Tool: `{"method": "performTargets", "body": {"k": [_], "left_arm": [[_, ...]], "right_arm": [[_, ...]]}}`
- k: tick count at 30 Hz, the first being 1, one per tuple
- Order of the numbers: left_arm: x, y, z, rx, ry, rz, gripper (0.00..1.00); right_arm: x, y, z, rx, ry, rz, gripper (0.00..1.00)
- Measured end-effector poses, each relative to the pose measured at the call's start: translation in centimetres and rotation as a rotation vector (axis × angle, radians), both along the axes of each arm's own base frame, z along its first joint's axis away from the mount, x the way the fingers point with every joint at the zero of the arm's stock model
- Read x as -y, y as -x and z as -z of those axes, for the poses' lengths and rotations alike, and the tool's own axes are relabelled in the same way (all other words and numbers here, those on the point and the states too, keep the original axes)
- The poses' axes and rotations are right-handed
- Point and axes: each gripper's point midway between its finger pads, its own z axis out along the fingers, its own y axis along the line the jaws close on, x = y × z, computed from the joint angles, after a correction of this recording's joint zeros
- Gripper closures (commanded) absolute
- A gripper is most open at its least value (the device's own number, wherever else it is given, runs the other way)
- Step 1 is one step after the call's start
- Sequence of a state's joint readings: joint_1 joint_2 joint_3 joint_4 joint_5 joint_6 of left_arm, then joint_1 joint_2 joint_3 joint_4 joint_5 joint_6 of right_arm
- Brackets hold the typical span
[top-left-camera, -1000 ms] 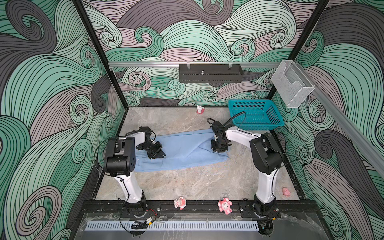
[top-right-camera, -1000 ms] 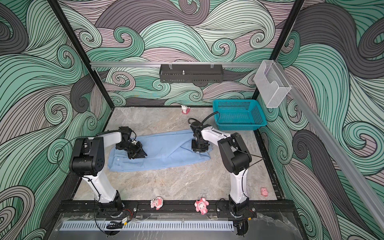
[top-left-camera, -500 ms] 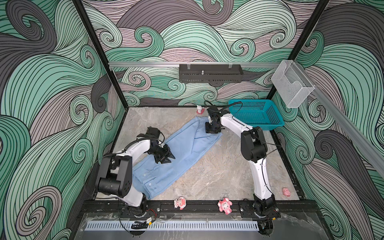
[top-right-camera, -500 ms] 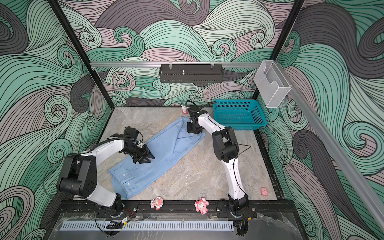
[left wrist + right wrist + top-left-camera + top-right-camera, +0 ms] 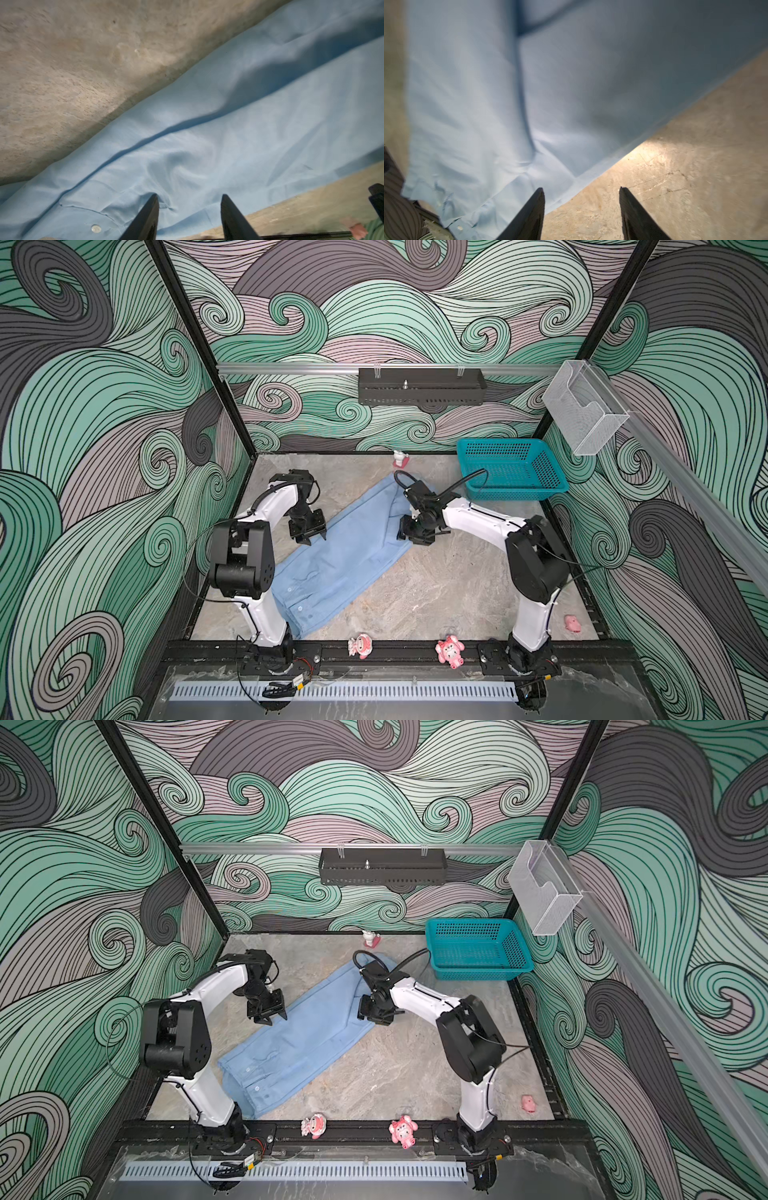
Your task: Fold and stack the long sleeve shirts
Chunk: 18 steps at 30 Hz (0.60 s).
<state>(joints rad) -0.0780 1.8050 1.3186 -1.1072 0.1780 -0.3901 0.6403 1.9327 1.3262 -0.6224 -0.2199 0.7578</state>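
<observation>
Beside the teal basket (image 5: 511, 491): shirt (image 5: 345, 560) lying diagonal.
Left hand (image 5: 189, 195) and right hand (image 5: 581, 188) wide, empty; pinching one layer could undo the fold.

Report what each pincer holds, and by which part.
Nothing is held. The left pincer and the right pincer both stand open above the light blue shirt, with no cloth between their fingers.

The light blue shirt (image 5: 349, 556) lay flat on the table (image 5: 436, 593), folded lengthwise into a long, narrow band that ran diagonally from the far middle toward the near left corner. Its thin cloth was softly creased, and small white buttons (image 5: 96, 228) showed along the near-left end.
</observation>
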Motion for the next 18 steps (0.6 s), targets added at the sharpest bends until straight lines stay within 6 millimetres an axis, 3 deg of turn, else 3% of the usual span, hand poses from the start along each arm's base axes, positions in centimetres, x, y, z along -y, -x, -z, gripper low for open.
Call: {"method": "performTargets", "body": {"k": [2,9,13,18], "left_arm": [[-0.3,1.1,0.9,-0.038,-0.013,0.017,0.47],[-0.3,5.2,3.3,-0.160,0.000,0.040,0.51],[0.8,6.9,4.6,-0.220,0.046,0.034,0.53],[4.1,7.7,5.2,-0.250,0.129,0.020,0.57]], "right_arm": [[0.3,0.5,1.5,-0.045,0.017,0.015,0.39],[-0.1,-3.6,1.6,-0.010,-0.019,0.073,0.41],[0.3,-7.6,1.4,0.020,-0.037,0.093,0.40],[1.7,-14.1,1.2,0.079,-0.034,0.105,0.40]]}}
